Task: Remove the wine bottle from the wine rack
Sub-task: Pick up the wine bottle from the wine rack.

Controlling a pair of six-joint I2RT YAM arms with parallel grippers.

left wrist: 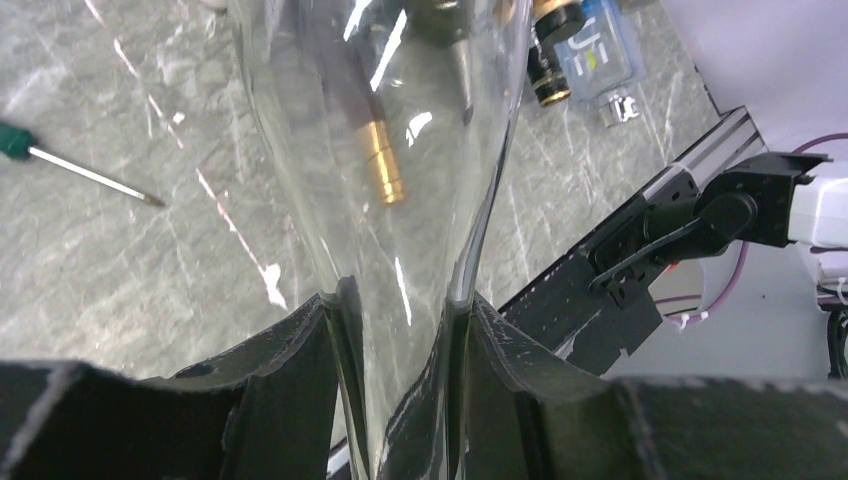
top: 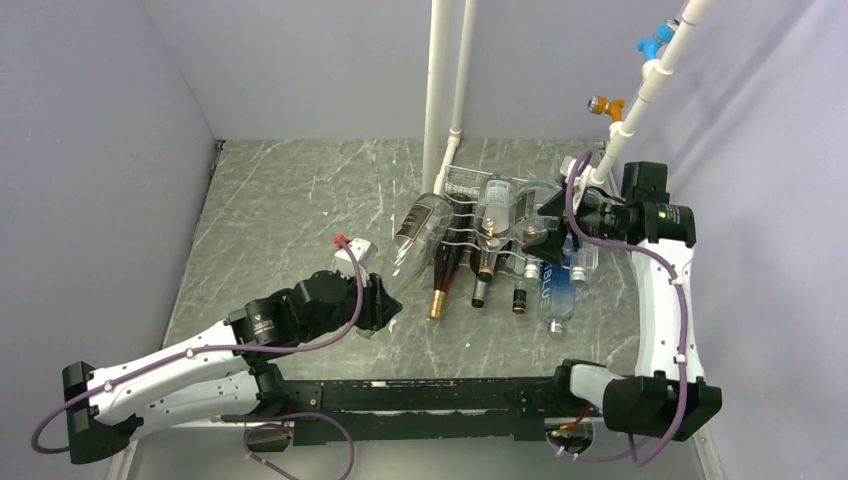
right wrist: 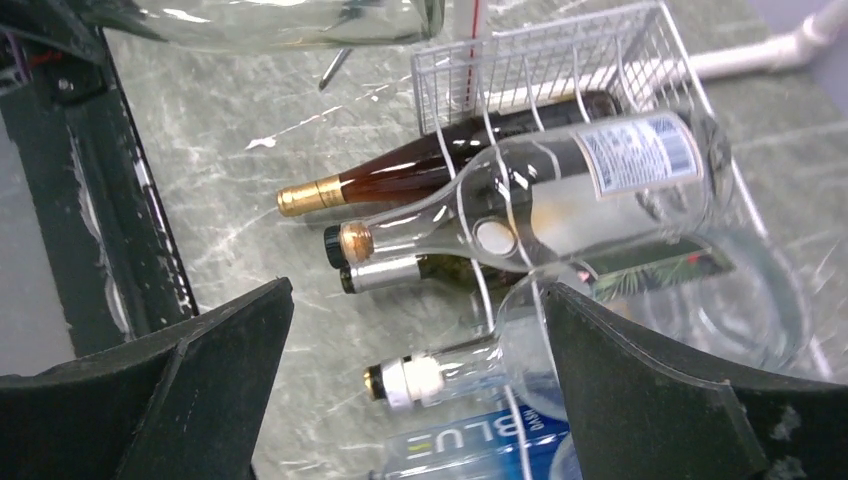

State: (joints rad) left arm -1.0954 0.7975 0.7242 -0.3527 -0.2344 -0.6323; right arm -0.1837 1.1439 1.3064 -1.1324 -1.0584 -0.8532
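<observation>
Wine bottle [top: 415, 230] of clear glass lay left of centre in the overhead view, its neck clamped in the left tool [left wrist: 400, 310], its base close by the left edge of the white wire rack [top: 465, 180]. We found the right tool [right wrist: 415, 290] spread wide over the other bottles [right wrist: 560, 170] on the rack, gripping nothing.

Soft, even light from above fills all three views, bright, with only faint shadows on the table [top: 280, 220] in front of the wine rack [top: 466, 184]. White glare streaks run down the clear bottle [left wrist: 390, 100] left of the rack and glint on the glass lying in it. The overhead view is sharp. The right gripper [right wrist: 415, 290], close to its lens, shows dark fingers [right wrist: 660, 400] with little detail.
</observation>
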